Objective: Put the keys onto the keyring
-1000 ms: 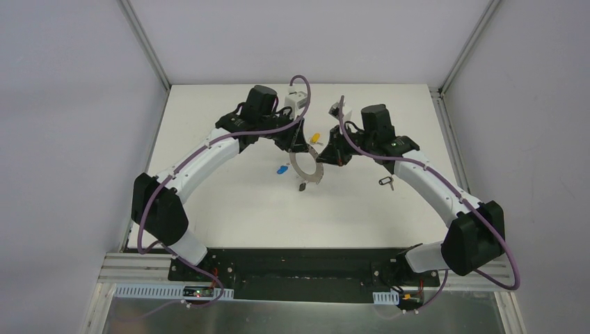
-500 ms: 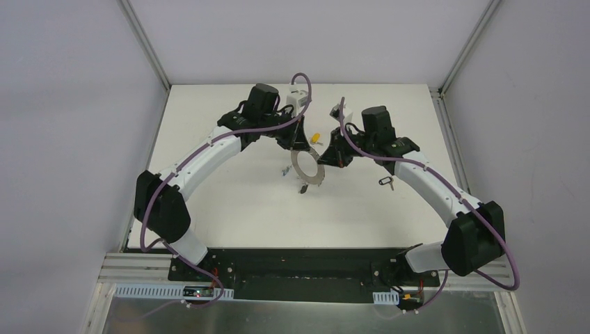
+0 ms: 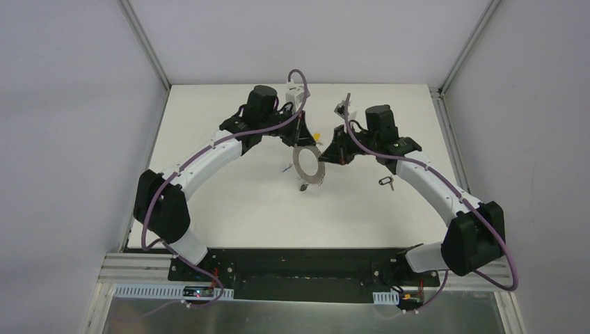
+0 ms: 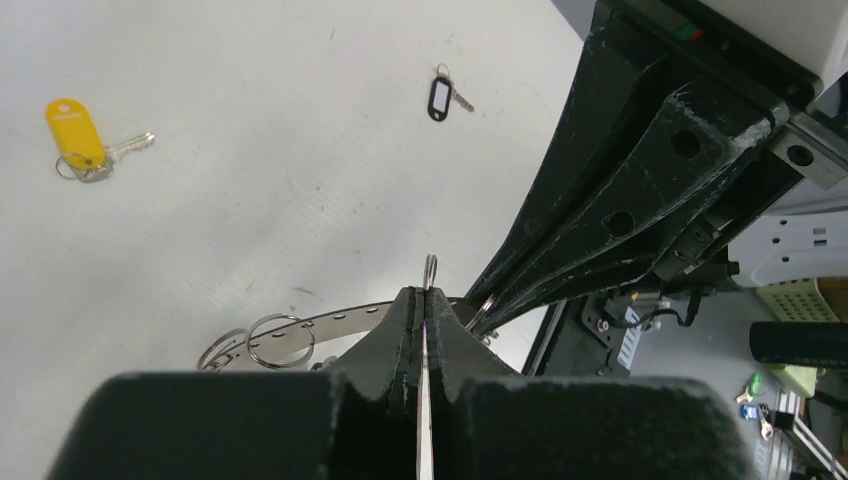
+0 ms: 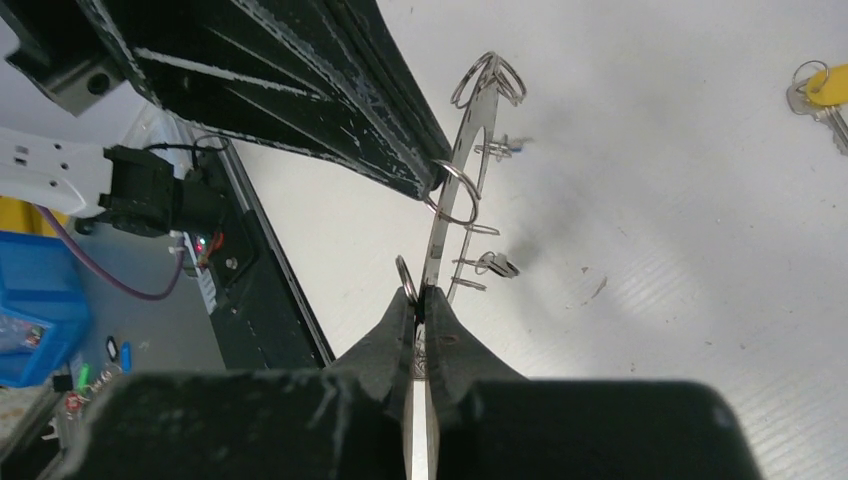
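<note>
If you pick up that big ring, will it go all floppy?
Probably not. Seen edge-on, the ring looks straight, so it is likely stiff. Its little wire loops sit at odd angles, so they would probably swing and jingle. Thin and flat, it seems light.

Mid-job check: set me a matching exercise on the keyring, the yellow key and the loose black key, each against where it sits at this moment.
Things:
1. keyring
2. yellow key
3. loose black key

Places:
a. lying on the table beside the right arm
b. pinched at its rim by the left gripper and the right gripper
c. lying on the table beyond the ring, between the two grippers

Pairs: 1-b, 2-c, 3-a
</note>
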{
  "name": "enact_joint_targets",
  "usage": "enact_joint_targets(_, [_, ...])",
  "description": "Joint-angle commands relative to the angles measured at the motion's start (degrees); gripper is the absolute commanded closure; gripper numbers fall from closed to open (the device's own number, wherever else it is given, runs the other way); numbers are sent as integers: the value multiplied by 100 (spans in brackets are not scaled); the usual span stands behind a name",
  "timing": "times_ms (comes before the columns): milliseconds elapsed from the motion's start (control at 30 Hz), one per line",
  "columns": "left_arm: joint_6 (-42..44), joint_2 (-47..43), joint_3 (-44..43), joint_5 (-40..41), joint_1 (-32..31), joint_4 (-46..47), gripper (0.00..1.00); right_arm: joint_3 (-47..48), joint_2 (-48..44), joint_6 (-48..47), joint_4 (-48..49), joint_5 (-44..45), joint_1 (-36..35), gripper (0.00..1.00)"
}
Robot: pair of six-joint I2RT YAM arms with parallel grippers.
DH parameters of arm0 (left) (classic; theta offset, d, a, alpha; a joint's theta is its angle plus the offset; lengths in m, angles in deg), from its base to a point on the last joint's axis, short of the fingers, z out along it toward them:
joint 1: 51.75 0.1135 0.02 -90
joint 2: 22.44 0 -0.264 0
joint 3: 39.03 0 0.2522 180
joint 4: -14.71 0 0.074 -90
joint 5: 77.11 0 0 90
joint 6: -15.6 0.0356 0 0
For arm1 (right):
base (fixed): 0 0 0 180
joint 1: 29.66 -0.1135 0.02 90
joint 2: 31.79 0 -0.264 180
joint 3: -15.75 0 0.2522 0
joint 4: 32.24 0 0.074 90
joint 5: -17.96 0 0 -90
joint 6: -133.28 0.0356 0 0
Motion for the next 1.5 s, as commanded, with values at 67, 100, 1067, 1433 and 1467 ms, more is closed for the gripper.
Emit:
enact_joint_targets(67, [-720,-233,186,314,-14,1031,100,30,-161,818,898,-633,81,100])
enact_joint_targets(100, [-751,-241,206,364,-18,1037,100,22,-153,943,944,-658,96,100])
enact_joint_targets(1067, [-2137,-430,1021,-1844,-30,4296,100,491,-1045,-239,-93,-1206,964,60])
enact_joint_targets(1433, [-2598,-331,1174,-2000,-75,4821,100,452,-898,192,381,-1472,959,66])
enact_joint_targets(1467, [-2598,-326,1178,-2000,-82,4826,100,434,-881,240,436,-1512,961,67])
